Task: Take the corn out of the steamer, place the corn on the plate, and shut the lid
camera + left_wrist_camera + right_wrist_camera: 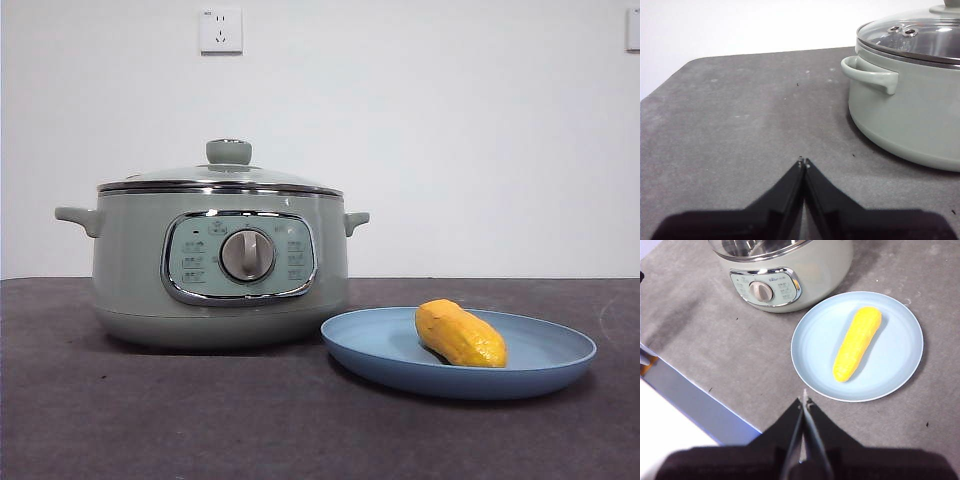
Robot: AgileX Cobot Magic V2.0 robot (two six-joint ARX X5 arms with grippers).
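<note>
Your corn (pixel 460 335) lies on the blue plate (pixel 545 378) beside the steamer (pixel 130 270), lid (pixel 225 175) seated; left gripper (pixel 803 162) and right gripper (pixel 804 399) hang pressed together over the bench (pixel 150 420).

one steamer (pixel 220 270), one lid (pixel 220 178), one plate (pixel 380 345), one corn (pixel 460 334)

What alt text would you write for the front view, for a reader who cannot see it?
A yellow-orange corn cob lies on a light blue plate, beside a sage-green electric steamer with its glass lid closed. Both stand on a dark table; no gripper is visible.
</note>
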